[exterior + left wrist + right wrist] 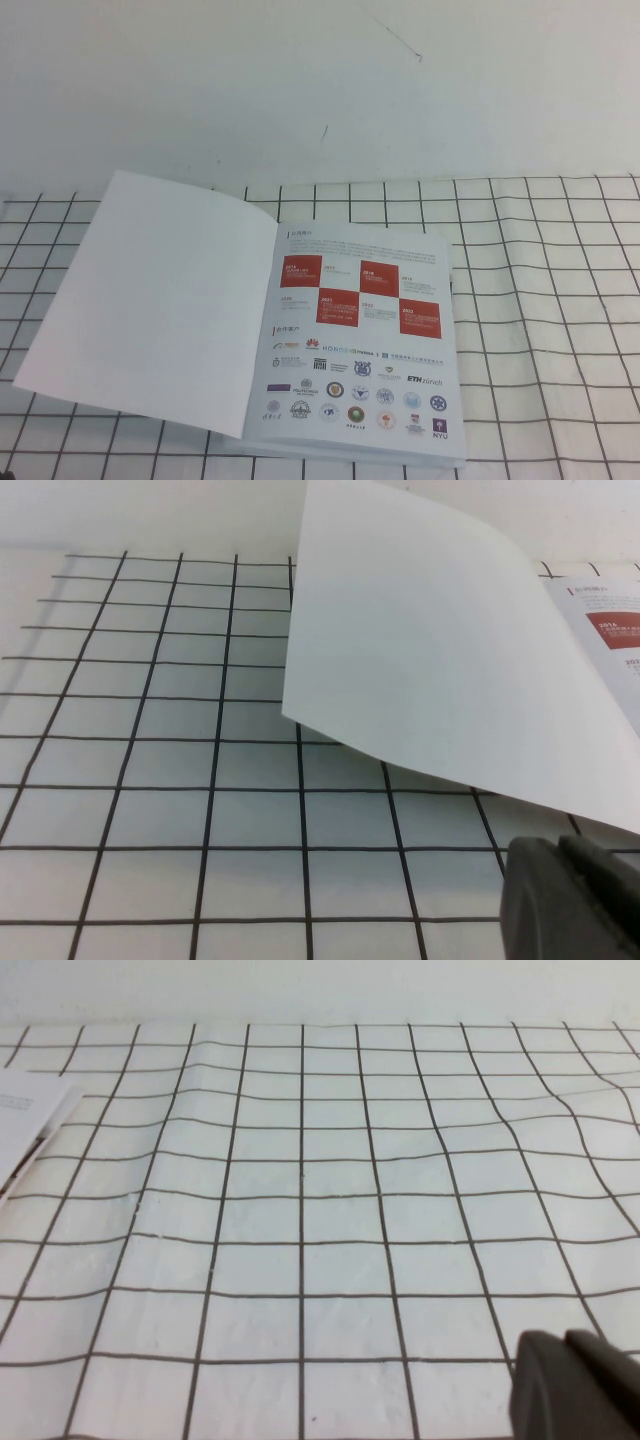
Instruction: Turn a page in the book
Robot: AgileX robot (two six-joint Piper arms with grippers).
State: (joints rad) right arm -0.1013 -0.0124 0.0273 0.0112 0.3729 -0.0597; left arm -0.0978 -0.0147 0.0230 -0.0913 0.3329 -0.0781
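Note:
The book (365, 345) lies open on the checked cloth, showing the page with red squares and logos. The page (150, 300), its front cover leaf, is turned over to the left with its plain white side up. In the left wrist view the page (430, 650) curves up off the cloth beside the printed page (610, 630). My left gripper (558, 845) is shut and empty, low over the cloth just clear of the leaf's edge. My right gripper (563, 1338) is shut and empty over the cloth, away from the book's corner (25, 1110). Neither gripper shows in the high view.
A white cloth with a black grid (540, 300) covers the near half of the table. Plain white tabletop (320, 90) lies behind it. The cloth is slightly wrinkled to the right of the book (560, 1130).

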